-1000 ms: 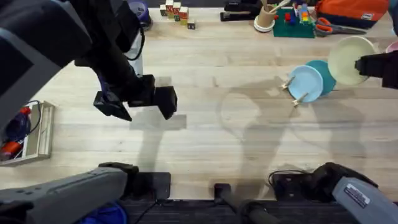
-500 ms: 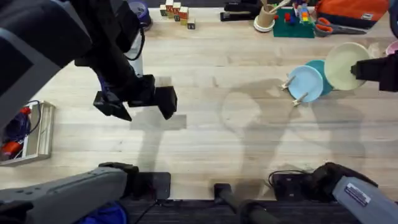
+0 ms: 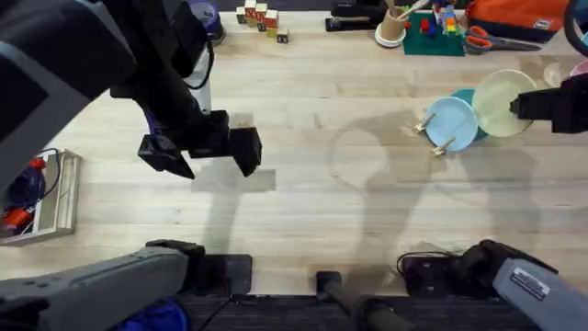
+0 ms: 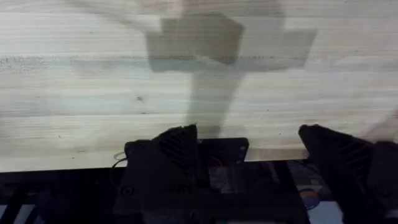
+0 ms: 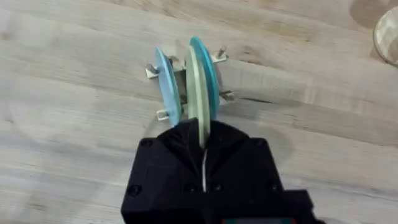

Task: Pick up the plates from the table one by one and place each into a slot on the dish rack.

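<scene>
Plate (image 3: 498, 101) number three, the cream one, sits pinched in our right gripper (image 3: 528, 106) at the rack (image 5: 186, 81), needing a careful drop between blue (image 5: 166, 81) and teal (image 5: 206, 71); left gripper (image 3: 200, 147) hangs open.

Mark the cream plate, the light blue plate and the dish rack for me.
cream plate (image 3: 496, 103), overhead view, on its face beside the right gripper.
light blue plate (image 3: 451, 121), overhead view, centre of its face.
dish rack (image 5: 153, 70), right wrist view, on a peg end beside the light blue plate.

Cluttered stationery (image 3: 432, 23) along far edge
</scene>
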Available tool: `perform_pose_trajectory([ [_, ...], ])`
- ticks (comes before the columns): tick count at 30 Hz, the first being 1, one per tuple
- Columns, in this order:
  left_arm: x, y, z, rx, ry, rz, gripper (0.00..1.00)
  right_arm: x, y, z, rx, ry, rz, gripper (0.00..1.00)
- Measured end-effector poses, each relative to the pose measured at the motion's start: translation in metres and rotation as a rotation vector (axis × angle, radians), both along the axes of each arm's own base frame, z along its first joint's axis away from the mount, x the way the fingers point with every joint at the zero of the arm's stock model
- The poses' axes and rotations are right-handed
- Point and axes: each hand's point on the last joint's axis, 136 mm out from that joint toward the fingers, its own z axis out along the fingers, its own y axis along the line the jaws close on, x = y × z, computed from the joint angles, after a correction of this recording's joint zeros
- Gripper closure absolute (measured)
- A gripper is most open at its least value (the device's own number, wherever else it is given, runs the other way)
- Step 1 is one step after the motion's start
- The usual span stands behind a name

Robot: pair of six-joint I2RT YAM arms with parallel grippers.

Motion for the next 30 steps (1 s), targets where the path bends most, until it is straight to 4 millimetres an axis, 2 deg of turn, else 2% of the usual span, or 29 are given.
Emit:
perform_pose_trajectory([
  [30, 0.0, 0.0, 0.0, 0.0, 0.0, 0.0, 0.005, 0.007, -0.003, -0.024, 0.014, 0.087, 0.045, 0.971],
])
